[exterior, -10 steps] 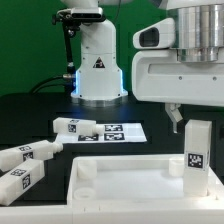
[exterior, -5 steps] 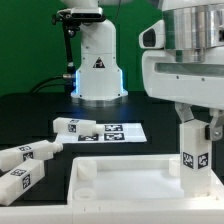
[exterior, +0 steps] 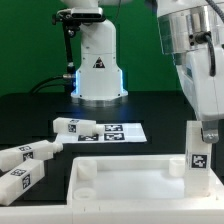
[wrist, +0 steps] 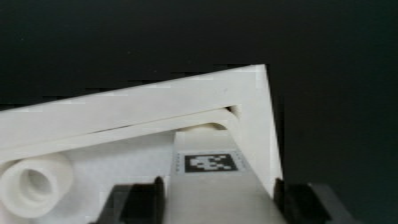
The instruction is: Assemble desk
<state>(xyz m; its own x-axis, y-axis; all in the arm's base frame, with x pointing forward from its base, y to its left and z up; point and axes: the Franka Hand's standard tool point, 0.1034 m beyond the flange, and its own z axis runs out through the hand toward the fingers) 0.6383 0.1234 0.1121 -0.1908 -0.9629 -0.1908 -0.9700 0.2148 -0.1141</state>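
Along the exterior view's left edge, three loose legs lie on their sides on the dark surface (exterior: 30, 108). The nearest leg (exterior: 20, 183) runs out of the picture at the lower corner. A second leg (exterior: 28, 153) lies just behind it, and a third leg (exterior: 72, 126) lies farther back, lying across the left part of the marker board (exterior: 118, 131). The strip of surface between these legs and the tabletop is narrow but bare. Behind the marker board stands the robot base (exterior: 98, 65), well apart from the parts.

The tabletop (exterior: 125, 163) lies flat in the foreground with its raised rim up. Its left rim is near the second leg, and its inner field is open.

At the tabletop's near corner on the exterior view's right, an upright leg (exterior: 199, 150) stands with its tag facing the camera. The arm (exterior: 195, 55) comes down over it, and the end effector (exterior: 210, 131) sits at the leg's top edge.

In the wrist view, the end effector (wrist: 217, 205) has its fingers (wrist: 134, 203) apart on either side of the upright leg (wrist: 214, 163), close to the tabletop (wrist: 107, 120) corner's rim. The pads press the leg.
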